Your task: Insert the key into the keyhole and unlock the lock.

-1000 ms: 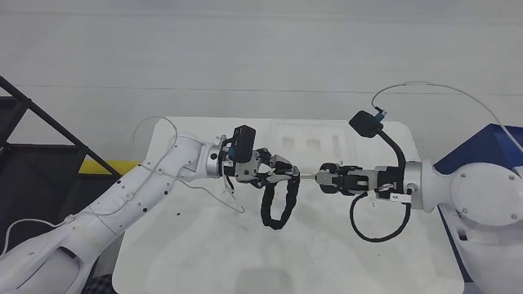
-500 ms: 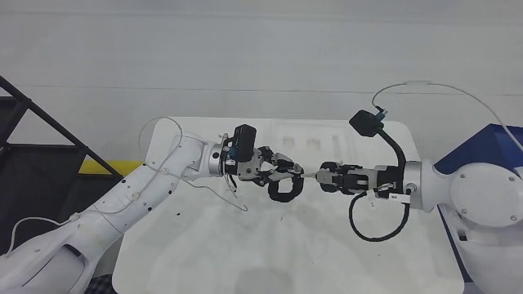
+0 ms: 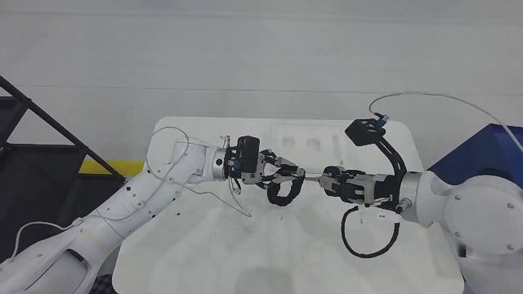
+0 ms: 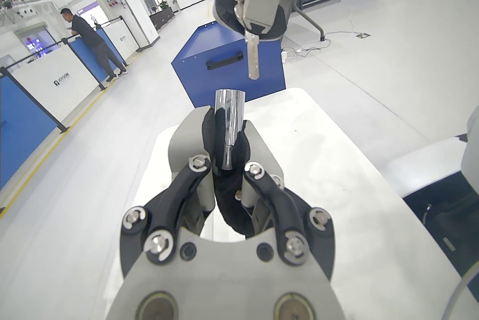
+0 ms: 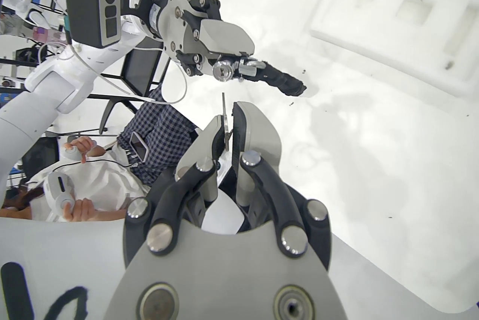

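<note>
Above the bench (image 3: 204, 249), left claw (image 3: 287, 176) clamps the lock (image 4: 229, 123); right claw (image 3: 326, 182) pinches the key (image 4: 253, 54) just before it.

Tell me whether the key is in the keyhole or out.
Out. The key, held in the right gripper, has its tip short of the chrome lock cylinder, with a gap between them.

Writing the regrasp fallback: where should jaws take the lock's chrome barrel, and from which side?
Clamp the chrome barrel across its round sides at the rear half, coming from behind, opposite the keyhole. It's a straight cylinder, so the jaws should seat squarely. The left gripper holds it that way now, leaving the face open to the key.
</note>
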Tool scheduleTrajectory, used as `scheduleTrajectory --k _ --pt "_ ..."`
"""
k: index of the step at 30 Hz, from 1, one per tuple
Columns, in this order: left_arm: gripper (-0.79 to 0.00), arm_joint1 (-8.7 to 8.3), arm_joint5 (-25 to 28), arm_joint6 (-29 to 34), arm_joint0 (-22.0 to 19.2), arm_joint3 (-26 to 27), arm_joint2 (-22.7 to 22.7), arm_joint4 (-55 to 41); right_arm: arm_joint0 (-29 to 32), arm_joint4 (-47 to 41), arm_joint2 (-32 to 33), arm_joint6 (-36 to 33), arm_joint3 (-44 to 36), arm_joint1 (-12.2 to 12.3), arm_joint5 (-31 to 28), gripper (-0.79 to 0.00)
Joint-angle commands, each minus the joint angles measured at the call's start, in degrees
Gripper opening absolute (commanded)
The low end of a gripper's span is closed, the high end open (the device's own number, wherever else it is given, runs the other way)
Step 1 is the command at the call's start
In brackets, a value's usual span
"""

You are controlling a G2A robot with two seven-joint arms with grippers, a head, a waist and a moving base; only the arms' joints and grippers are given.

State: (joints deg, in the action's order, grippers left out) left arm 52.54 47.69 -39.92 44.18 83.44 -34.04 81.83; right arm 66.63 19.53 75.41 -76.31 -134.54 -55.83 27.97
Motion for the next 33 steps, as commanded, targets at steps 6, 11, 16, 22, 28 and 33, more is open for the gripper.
scheduleTrajectory --k 6,11,16,22,28,33 --pt "-0.785 0.94 -3.3 -6.7 -0.1 -2.4 0.5 6.5 -2.9 4.1 -3.7 -0.3 -0.1 0.4 -0.3 -0.785" --pt "-0.785 1.60 -3.1 -7.5 -0.1 -3.3 0.7 7.4 -4.7 6.2 -5.6 -0.5 -0.1 0.6 -0.5 -0.785" --pt "-0.785 2.05 -2.4 -7.0 -0.1 -3.8 0.3 7.4 -5.6 7.3 -7.3 -0.5 -0.1 0.8 -0.5 -0.785" --pt "-0.785 2.43 -1.3 -6.2 0.2 -3.9 -0.4 6.7 -6.3 8.8 -8.8 -0.4 -0.1 1.1 -0.4 -0.785" --pt "-0.785 2.73 -0.1 -5.6 0.5 -4.1 -1.1 6.4 -6.4 9.1 -9.4 0.0 -0.1 1.5 -0.1 -0.785" --pt "-0.785 2.93 0.5 -5.6 0.7 -4.2 -1.6 6.6 -6.6 8.7 -9.8 0.3 -0.1 1.7 0.3 -0.785"
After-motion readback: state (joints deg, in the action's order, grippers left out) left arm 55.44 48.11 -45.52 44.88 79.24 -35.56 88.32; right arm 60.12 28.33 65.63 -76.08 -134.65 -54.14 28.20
